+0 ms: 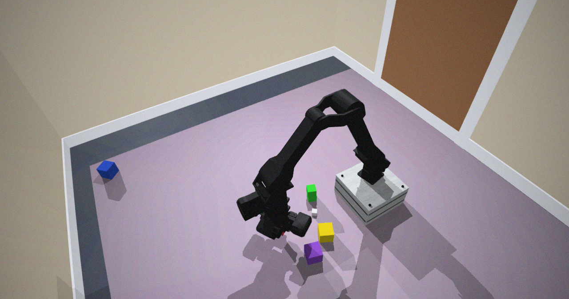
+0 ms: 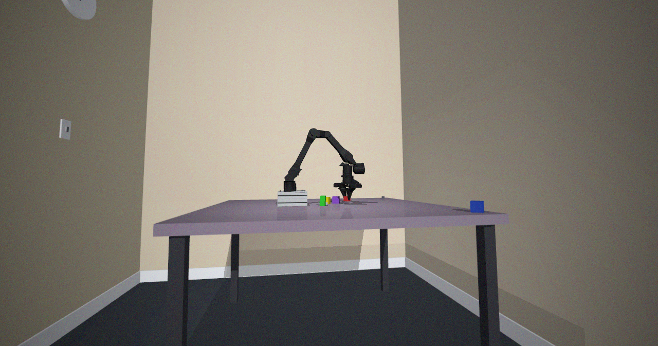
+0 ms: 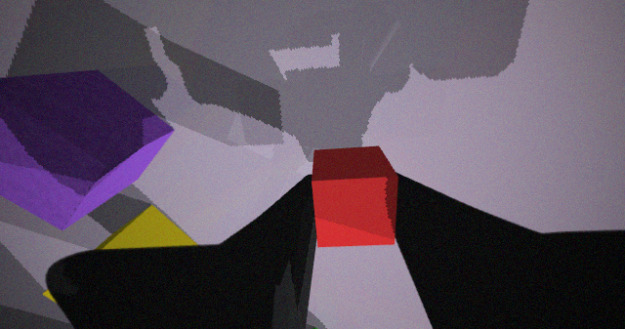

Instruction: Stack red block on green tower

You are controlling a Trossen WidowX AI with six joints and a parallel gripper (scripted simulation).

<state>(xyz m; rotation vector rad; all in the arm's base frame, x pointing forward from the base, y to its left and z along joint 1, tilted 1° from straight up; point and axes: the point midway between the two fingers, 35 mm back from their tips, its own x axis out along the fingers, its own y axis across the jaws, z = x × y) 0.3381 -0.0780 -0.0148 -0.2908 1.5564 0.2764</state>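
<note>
The gripper (image 3: 354, 197) is squeezing the red block (image 3: 354, 197) by 2 flat sides, just off the table (image 3: 488, 139), near the purple block (image 3: 73, 139). Block looks small, hard & light, prob. a bit slippery. Green tower (image 1: 311, 192) is close by.

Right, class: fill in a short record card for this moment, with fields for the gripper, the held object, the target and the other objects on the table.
gripper: black parallel-jaw gripper, shut on the block
held object: small red cube, between the fingers
target: green tower, upright near the grey arm base
nearby: yellow cube, purple cube, tiny white cube
far corner: blue cube
</note>
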